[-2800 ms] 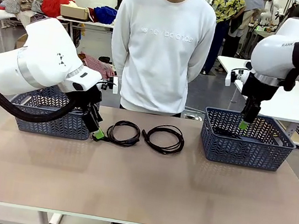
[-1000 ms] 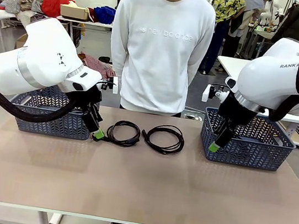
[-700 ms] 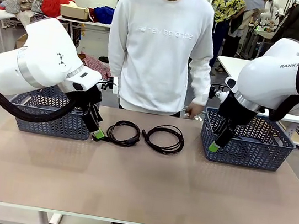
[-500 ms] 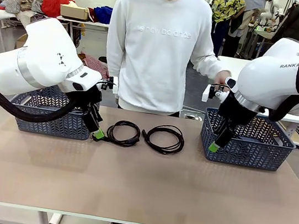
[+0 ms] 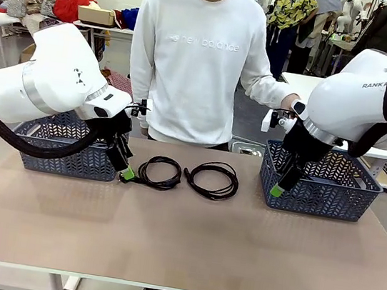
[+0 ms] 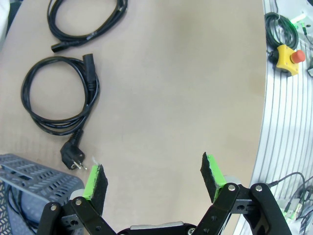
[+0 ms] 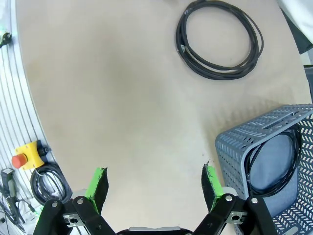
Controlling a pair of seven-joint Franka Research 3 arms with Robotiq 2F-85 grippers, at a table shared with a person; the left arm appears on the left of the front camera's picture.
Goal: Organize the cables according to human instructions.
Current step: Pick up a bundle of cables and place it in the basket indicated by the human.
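Tabletop (image 5: 179,244) is carrying a basket at each end, w/ sorting zone left between. Person (image 5: 197,66) is standing at far edge, reaching one hand (image 5: 290,101) out beside the R arm, over R basket (image 5: 330,197), prob. indicating a destination. L basket (image 5: 69,158) is waiting opposite. L coil (image 5: 159,172) and R coil (image 5: 212,179) are lying side by side mid-tabletop, unsorted. Third coil (image 7: 272,166) is lying inside R basket. L jaws are hovering apart, empty, just beside L coil. R jaws are hanging apart, empty, before R basket's corner.
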